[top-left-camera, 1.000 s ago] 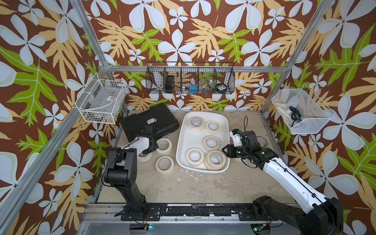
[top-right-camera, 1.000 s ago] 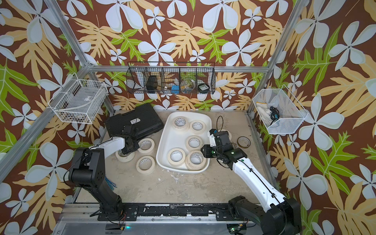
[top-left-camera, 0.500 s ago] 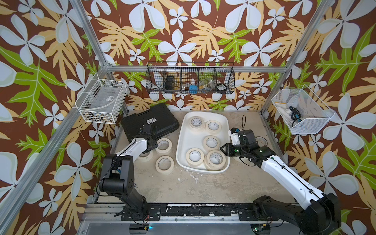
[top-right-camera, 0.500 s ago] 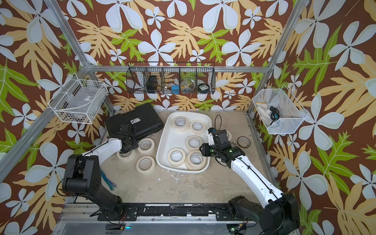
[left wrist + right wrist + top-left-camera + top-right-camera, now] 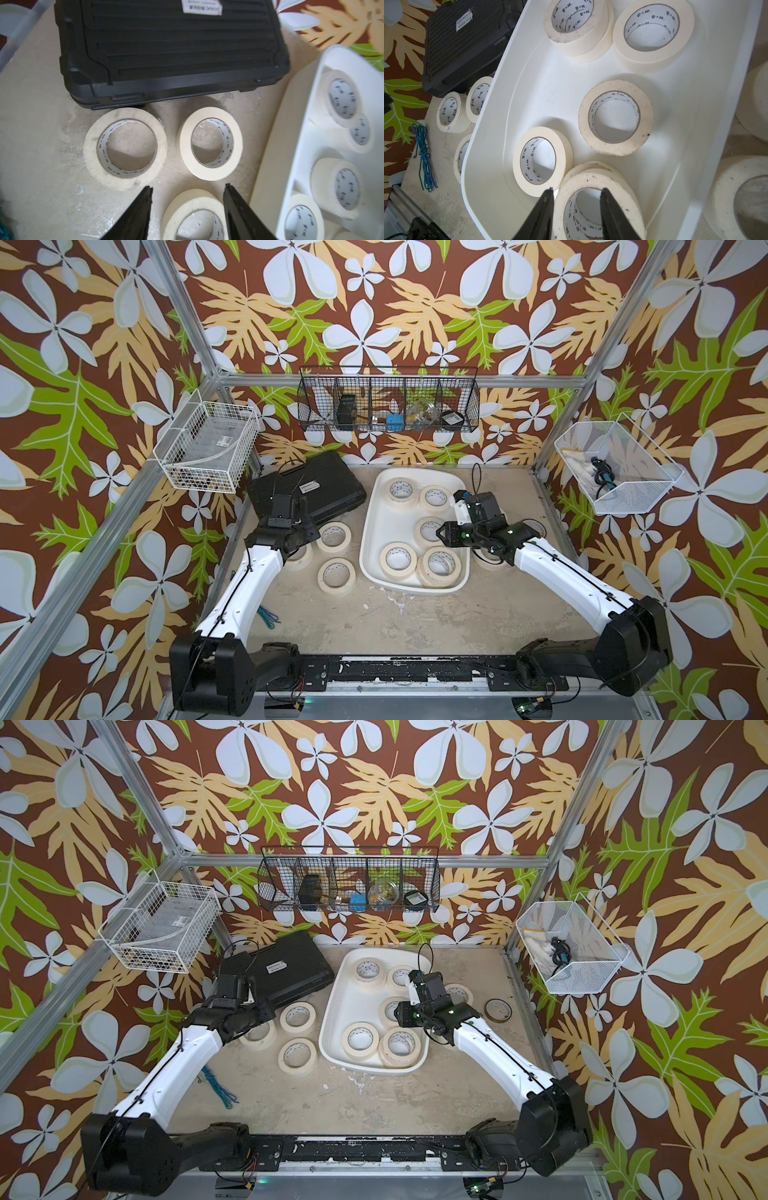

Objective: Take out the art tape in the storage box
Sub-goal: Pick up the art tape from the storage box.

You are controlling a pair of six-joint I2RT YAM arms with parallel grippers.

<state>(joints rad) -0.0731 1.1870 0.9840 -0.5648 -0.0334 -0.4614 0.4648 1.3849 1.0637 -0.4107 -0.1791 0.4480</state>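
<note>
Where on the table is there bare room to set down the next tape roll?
Widest bare patch: the front of the table, between the near rim of the storage box, the base rail and the blue cord. A smaller one lies back right, behind the right arm. Crowded: between the black case and the box, three tape rolls.

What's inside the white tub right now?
In the tub, seven tape rolls show: three lying singly, plus two offset pairs, one roll on another. The right tool covers part of the pair beneath it, and each pair's lower roll is mostly hidden.
</note>
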